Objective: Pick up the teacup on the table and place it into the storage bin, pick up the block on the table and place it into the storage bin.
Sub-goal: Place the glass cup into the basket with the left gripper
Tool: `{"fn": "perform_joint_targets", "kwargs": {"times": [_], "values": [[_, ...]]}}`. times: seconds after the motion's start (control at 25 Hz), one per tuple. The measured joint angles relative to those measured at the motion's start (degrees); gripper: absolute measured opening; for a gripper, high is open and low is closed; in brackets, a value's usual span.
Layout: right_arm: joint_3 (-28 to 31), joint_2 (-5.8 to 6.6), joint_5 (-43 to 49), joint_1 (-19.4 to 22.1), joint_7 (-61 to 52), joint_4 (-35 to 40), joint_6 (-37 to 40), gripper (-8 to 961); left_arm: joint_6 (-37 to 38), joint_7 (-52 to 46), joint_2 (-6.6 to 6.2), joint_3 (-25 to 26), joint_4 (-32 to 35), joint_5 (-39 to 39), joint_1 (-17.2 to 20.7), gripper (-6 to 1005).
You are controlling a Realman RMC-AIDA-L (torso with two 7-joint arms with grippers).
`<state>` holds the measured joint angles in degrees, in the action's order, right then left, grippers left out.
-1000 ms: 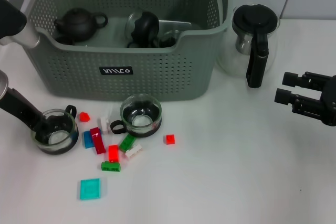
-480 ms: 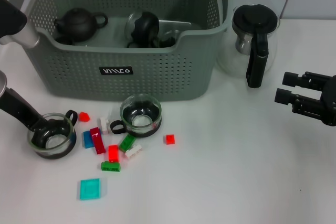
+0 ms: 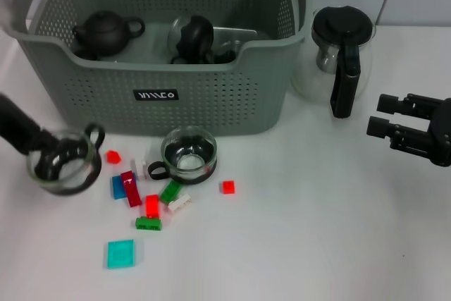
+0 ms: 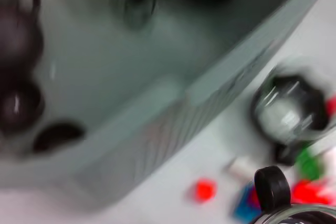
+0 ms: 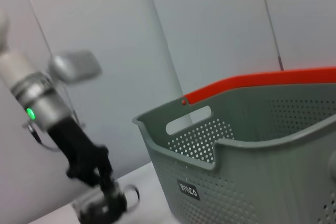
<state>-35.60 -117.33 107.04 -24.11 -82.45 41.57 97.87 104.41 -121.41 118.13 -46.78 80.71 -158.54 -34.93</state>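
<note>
The left pincer (image 3: 44,151) holds a glass teacup (image 3: 63,165) lifted off the table (image 3: 317,230), left-near of the storage bin (image 3: 169,93). The right pincer (image 3: 377,118) hangs part open, far right.

Glass coffee pot (image 3: 337,58) beside basket

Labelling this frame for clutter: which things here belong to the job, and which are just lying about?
Job: held teacup in left gripper, second teacup, blocks, storage bin.

Lying about: glass coffee pot, teapot already in bin, idle right gripper.
</note>
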Motion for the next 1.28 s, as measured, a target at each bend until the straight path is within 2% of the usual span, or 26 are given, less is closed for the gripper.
{"fn": "perform_joint_targets", "kwargs": {"times": [0.12, 0.24, 0.36, 0.44, 0.48, 0.56, 0.68, 0.76, 1.04, 1.28], "values": [[0.0, -0.01, 0.0, -0.09, 0.01, 0.0, -0.04, 606, 8.32, 2.93, -1.05, 8.23, 4.81, 5.3, -1.72, 42], [0.0, -0.01, -0.12, -0.08, 0.03, 0.0, -0.05, 606, 12.49, 3.52, -3.22, 13.56, 5.11, 12.99, -2.7, 42], [0.0, 0.01, -0.17, 0.08, 0.01, 0.0, -0.05, 605, 13.34, 2.06, -6.49, 15.28, 1.34, 24.17, -2.79, 43], [0.0, 0.03, -0.21, 0.21, 0.01, 0.0, -0.05, 605, 12.71, 1.18, -7.84, 15.52, -1.6, 29.25, -3.32, 43], [0.0, 0.06, -0.26, 0.26, 0.01, 0.0, -0.05, 605, 11.78, 0.83, -8.11, 16.05, -2.53, 30.83, -3.93, 43], [0.0, 0.1, -0.32, 0.3, 0.0, 0.0, -0.05, 606, 9.17, 0.21, -7.95, 16.72, -3.04, 32.66, -5.23, 43], [0.0, 0.15, -0.35, 0.3, -0.01, 0.0, 0.0, 606, 3.18, -0.74, -6.79, 15.62, -2.92, 32.97, -7.54, 43], [0.01, 0.16, -0.36, 0.3, -0.01, 0.0, 0.12, 606, -2.58, -1.53, -6.1, 12.72, -3.73, 32.31, -9.39, 42], [0.16, 0.17, -0.41, 0.21, 0.0, 0.22, 0.46, 607, -25.01, -2.86, -5.32, 0.53, -11.78, 28.06, -13.03, 42], [1.25, 0.17, -0.44, -0.07, 0.0, 0.05, 0.57, 606, -39.98, -2.55, -3.01, -9.89, -16.84, 20.58, -14.35, 43]]}}
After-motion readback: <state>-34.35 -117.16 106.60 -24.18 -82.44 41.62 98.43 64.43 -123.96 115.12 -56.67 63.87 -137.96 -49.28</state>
